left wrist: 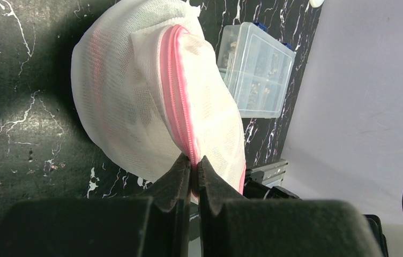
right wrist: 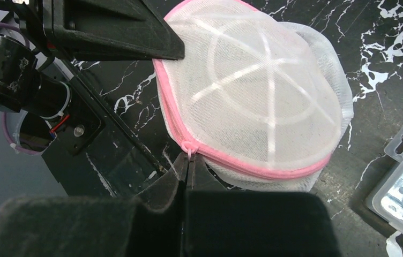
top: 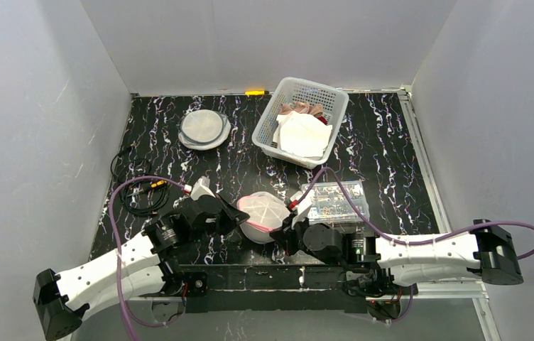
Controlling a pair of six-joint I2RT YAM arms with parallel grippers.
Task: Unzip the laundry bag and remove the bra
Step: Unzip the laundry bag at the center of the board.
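Black marbled table (top: 157, 135), grey walls. Mesh laundry bag (top: 264, 212) sits at the near edge, mid-table. Left gripper (left wrist: 194, 163) pinches its pink zipper seam (left wrist: 175, 80); right gripper (right wrist: 187, 163) pinches the zipper pull (right wrist: 190, 152).

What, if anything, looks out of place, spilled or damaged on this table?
Nothing is spilled or visibly damaged. The laundry bag looks zipped shut and intact. Only the white basket sits askew, turned at an angle to the edges of the table.
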